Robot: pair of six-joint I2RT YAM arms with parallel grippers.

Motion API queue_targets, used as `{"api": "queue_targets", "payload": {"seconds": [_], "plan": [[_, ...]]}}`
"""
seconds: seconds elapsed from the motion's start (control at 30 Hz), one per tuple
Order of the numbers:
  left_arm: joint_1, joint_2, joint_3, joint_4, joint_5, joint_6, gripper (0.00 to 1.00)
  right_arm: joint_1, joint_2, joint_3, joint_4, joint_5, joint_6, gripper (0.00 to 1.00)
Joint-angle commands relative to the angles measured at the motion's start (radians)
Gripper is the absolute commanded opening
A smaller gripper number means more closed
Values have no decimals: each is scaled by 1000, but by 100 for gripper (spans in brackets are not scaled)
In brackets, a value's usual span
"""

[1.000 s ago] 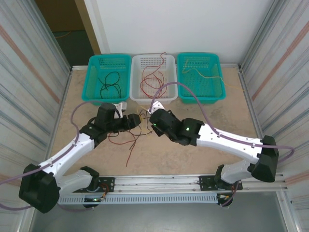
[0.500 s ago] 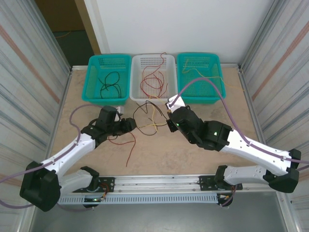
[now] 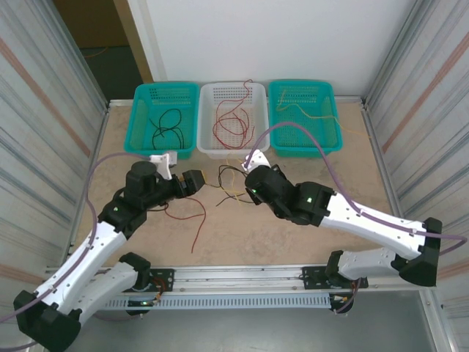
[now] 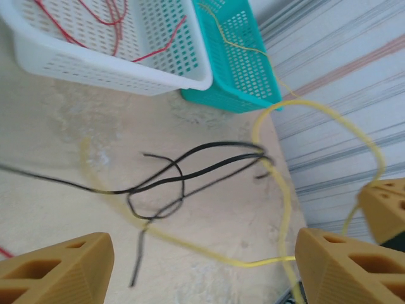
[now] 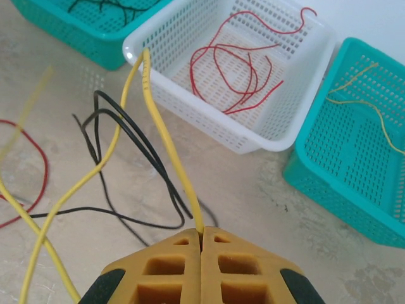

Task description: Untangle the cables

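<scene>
**Scene:** counter (image 3: 366,169) with three baskets along the far edge and two arms reaching in from the near edge.

**Item 1, sorted stock.**
- Left teal basket (image 3: 143,147): black cables (image 3: 167,125), loosely curled.
- White basket (image 3: 212,147), middle: red cables (image 3: 233,121), several loops.
- Right teal basket (image 3: 326,149): a yellow strand (image 3: 308,111), with one end trailing over the right side.

**Item 2, unsorted stock.** It lies on the open counter just in front of the white basket, between the two pincers.
- One yellow cable (image 5: 166,130).
- One black cable (image 5: 120,126), looped over itself and crossed by the yellow one.
- One red cable (image 3: 199,227), nearer the left arm and running toward the near edge, with its lower end loose.

**Item 3, right pincer (image 5: 201,233).** Fingers pressed together on the yellow cable, which rises out of the tips and arcs toward the white basket's corner.

**Item 4, left pincer (image 4: 205,244).** Jaws wide apart and gripping nothing. The black loops lie on the counter ahead of it, and the yellow cable passes close by its right finger.

**Condition.** In my judgement the job is more than half done, since each colour already has cables in its basket. Left to do:
- Draw the yellow cable clear of the black loops.
- Carry the yellow, black and red strands to their matching baskets.

The yellow and black cross at more than one place, so a single pull may drag the black along.
</scene>
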Motion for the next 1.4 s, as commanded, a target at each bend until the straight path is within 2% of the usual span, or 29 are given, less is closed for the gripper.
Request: {"api": "queue_targets", "payload": {"seconds": [0.0,0.13,0.3,0.47,0.57,0.67,0.77,0.87,1.0,1.07,1.13,1.3,1.33,1.37], "plan": [[-60,57,7,102,62,-67,74,11,26,40,7,-19,-4,0],[-136,134,76,52,-10,27,76,31,57,61,9,-25,-10,0],[-144,217,78,127,21,12,75,54,66,74,23,-39,-15,0],[-149,294,86,118,30,16,55,57,60,76,26,-27,-12,0],[-148,295,67,132,37,19,44,56,56,74,20,-29,-15,0],[-149,279,67,103,17,42,28,55,58,71,10,-18,-23,0],[-148,251,81,37,-46,80,13,56,64,60,-20,26,-44,0],[-148,208,90,-55,-179,127,1,45,54,36,-46,89,-64,0],[-148,170,115,-246,-437,178,0,25,30,37,-112,133,-66,0],[-149,158,119,-298,-515,198,0,21,5,29,-116,125,-75,0],[-148,140,108,-295,-517,208,0,14,-12,22,-110,104,-76,0],[-147,112,64,-172,-366,195,0,13,0,26,-90,75,-64,0],[-148,118,65,-166,-358,188,0,11,9,30,-88,76,-60,3],[-148,122,69,-169,-358,176,0,5,18,37,-89,77,-47,11]]}}
